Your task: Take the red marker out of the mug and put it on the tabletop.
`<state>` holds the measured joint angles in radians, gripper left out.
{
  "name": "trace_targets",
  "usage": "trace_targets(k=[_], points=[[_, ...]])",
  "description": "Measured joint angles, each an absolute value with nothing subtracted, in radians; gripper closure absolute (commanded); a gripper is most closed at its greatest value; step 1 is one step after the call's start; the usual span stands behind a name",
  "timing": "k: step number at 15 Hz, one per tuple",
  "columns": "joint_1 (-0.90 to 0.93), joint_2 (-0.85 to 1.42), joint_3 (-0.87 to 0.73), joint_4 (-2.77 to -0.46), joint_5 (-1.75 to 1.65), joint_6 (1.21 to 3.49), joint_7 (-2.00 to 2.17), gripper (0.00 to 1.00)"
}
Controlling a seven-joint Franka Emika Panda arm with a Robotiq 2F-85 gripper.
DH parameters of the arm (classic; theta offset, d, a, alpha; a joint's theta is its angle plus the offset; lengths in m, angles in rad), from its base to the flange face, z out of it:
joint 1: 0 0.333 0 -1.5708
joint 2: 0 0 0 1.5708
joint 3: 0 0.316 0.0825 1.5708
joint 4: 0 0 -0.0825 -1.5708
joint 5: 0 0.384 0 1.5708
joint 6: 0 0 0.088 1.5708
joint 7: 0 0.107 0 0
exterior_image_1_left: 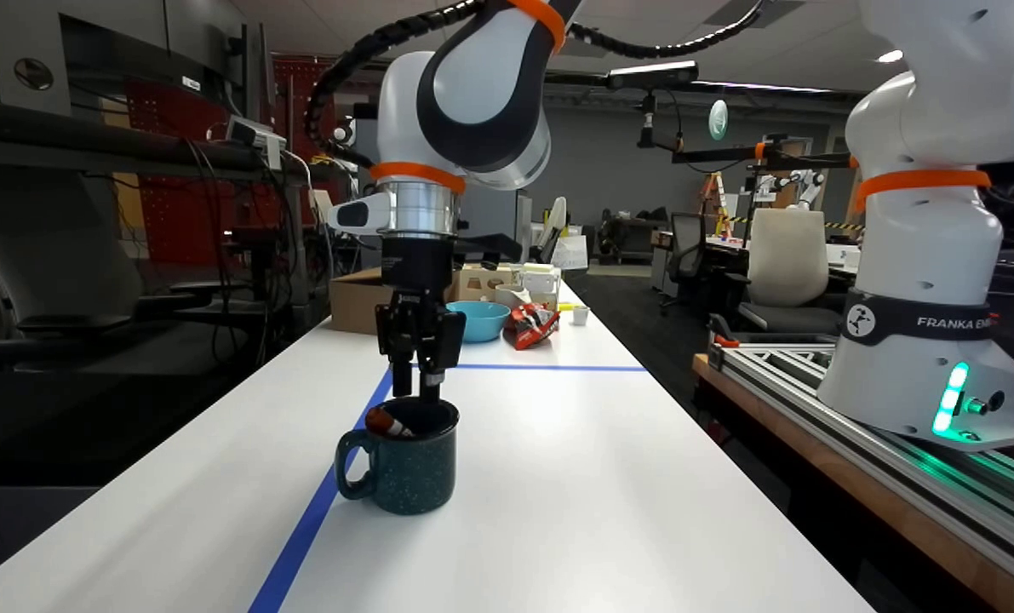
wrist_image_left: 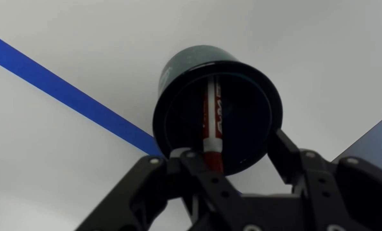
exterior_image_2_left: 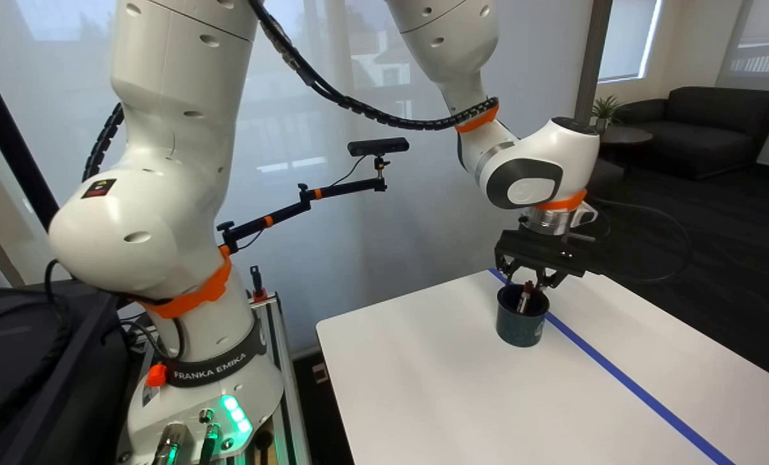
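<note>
Grey office wall [exterior_image_1_left: 609, 170] is closing off the back in an exterior view, a beige-backed chair [exterior_image_1_left: 786, 255] standing in front of it. Long, smooth and white, the tabletop [exterior_image_1_left: 600, 477] is stretching away, and a blue tape line [exterior_image_1_left: 308, 528] is running along it. Far down that surface, a brown cardboard box [exterior_image_1_left: 356, 305], a round light blue bowl [exterior_image_1_left: 481, 329] and a crumpled red packet [exterior_image_1_left: 534, 325] are sitting together. Up front, a squat, speckled dark teal mug [exterior_image_1_left: 413, 472] is standing upright, and a slim dark reddish marker [exterior_image_1_left: 383, 421] is leaning inside it! Just above, the black two-fingered gripper [exterior_image_1_left: 415, 390] is pointing straight down.

In an exterior view, a dark grey sofa [exterior_image_2_left: 713, 135] is filling a corner of the room. The marker is tilting inside the mug, its red cap poking up at the rim, with the gripper hanging close above.

In the wrist view, the marker is showing a pale lengthwise stripe, light lettering and a white band beneath that cap. Both fingers [wrist_image_left: 284, 157] are standing partly apart, one overlapping the cap, its partner reaching the mug's rim; touching the marker or not, I'm not able to tell.
</note>
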<state>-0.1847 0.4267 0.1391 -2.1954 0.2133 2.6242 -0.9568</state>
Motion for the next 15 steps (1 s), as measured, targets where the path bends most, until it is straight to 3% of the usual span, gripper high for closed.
trace_targets(k=[5,11,15], points=[[-0.21,0.452,0.153,-2.193,0.213,2.651,-0.959,0.57],[-0.239,0.507,0.171,-2.152,0.213,2.658,-0.965,0.56],[-0.244,0.542,0.186,-2.116,0.213,2.658,-0.968,0.61]])
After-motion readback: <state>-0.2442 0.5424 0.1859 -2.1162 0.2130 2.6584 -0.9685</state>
